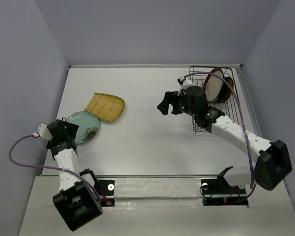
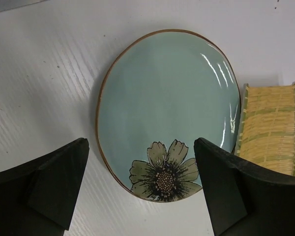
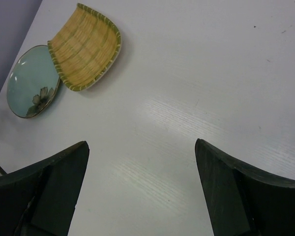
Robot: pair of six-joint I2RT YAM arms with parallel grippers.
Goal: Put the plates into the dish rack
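1. Nearest the arm bases, on the left, the left tool (image 1: pixel 66 132) hangs low over the near edge of the green plate (image 2: pixel 167 108). Its jaws are spread wide and hold nothing. The two fingers (image 2: pixel 59 187) stand either side of the flower-painted rim, seemingly lined up to pinch that edge.
2. That green plate lies flat on the tabletop (image 1: pixel 147 142), not yet lifted. Lying flat, it offers only its rim to hold, which is probably why the tool comes in so low.
3. Just beyond it lies the yellow plate (image 1: pixel 105 105), ribbed and fan-shaped, also flat. Its near edge meets the far edge of the green plate; whether it merely touches or rests a little on top, I cannot tell. Raising the green plate could nudge it.
4. Farther out, near mid-table, the right tool (image 1: pixel 168 104) hovers over bare tabletop, released and empty. It sits left of the rack and looks toward the two loose plates, likely clear of the rack and ready to go for the yellow one.
5. Farthest, at the back right corner, the dish rack (image 1: pixel 201 73) holds a red-rimmed plate (image 1: pixel 215 84) on edge, with a brown dish (image 1: pixel 229 88) close behind it. The upright wires keep them standing, so the rack looks partly loaded.
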